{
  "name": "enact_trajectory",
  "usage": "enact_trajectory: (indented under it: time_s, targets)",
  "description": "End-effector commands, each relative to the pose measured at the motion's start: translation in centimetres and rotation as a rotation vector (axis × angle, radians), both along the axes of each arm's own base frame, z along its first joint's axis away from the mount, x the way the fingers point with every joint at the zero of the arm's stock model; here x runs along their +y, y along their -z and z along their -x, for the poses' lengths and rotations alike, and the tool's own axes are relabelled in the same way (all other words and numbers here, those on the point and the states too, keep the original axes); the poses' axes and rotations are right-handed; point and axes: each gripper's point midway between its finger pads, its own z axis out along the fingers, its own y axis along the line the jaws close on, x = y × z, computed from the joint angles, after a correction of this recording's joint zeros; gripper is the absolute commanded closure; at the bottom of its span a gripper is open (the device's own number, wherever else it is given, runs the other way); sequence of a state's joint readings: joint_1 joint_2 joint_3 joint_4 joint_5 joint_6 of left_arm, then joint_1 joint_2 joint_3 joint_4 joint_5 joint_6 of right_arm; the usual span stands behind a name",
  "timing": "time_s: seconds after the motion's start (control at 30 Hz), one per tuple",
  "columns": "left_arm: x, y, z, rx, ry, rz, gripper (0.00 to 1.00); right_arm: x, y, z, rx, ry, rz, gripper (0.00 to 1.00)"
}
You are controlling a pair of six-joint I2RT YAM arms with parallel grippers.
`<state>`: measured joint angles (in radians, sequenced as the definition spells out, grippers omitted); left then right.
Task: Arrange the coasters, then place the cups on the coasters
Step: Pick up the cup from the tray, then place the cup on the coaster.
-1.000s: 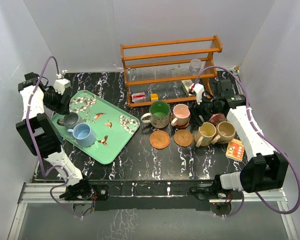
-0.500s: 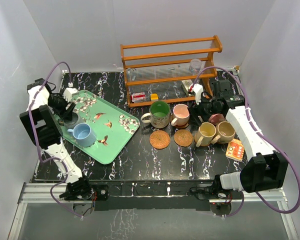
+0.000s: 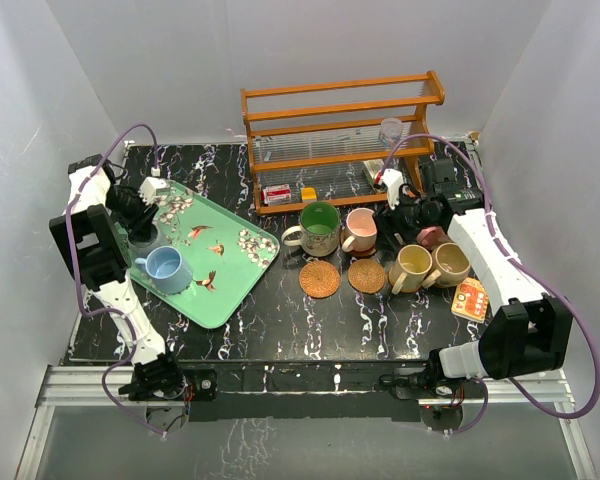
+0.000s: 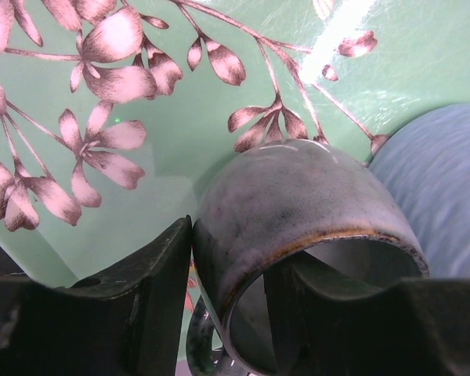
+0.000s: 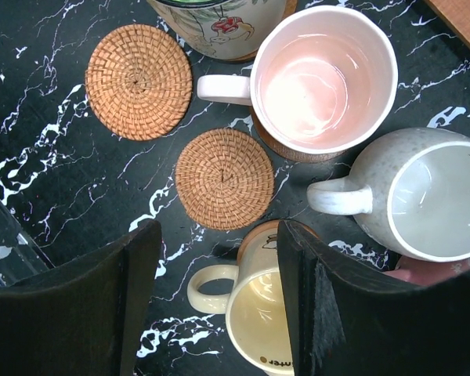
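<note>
Fetching mugs is the step in hand. The grey mug stands on the green tray, just beside the blue mug. Your left claw straddles its wall, one finger outside and touching, one inside; the gap is narrow, but a firm pinch can't be told. Your right claw is half open and empty, above the yellow mug and the bare woven coasters. Next, by my reading: clamp, lift straight, carry to a bare coaster.
</note>
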<state>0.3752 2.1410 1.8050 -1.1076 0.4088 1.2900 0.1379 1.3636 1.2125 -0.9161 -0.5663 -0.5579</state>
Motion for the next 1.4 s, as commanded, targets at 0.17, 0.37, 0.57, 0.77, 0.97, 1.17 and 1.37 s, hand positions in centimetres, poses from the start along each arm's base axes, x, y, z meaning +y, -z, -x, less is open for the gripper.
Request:
enact_trajectory:
  time_s: [0.17,0.37,0.57,0.77,0.97,1.17,1.37]
  targets:
    - [-1.7,-1.7,-0.2,-0.019,0.055,0.018,0.76,0.3,-0.1,-0.8,-0.019,0.005,0.001,0.42]
    - [-2.3,-3.0,-1.4,-0.048,0.046,0.017,0.86,0.2,-0.2,-0.8,-0.025,0.010,0.006,0.42]
    - [-2.9,-6.3,-3.3,-0.145,0.017,-0.015,0.92,0.1,-0.4,-0.9,-0.033,0.016,0.013,0.42]
    - [-5.1,-11.2,-5.2,-0.284,-0.041,-0.041,1.00,0.0,-0.8,-1.2,-0.044,0.047,0.009,0.42]
    - [-9.5,-16.0,-5.3,-0.398,-0.159,0.012,1.00,0.0,-1.0,-1.6,-0.052,0.071,0.006,0.42]
    - [-16.6,-20.2,-2.8,-0.445,-0.193,0.131,1.00,-0.2,-0.8,-2.0,-0.053,0.111,0.004,0.43]
    - [-24.4,-24.7,-0.5,-0.479,-0.158,0.252,1.00,-1.4,0.2,-2.7,-0.031,0.205,0.038,0.43]
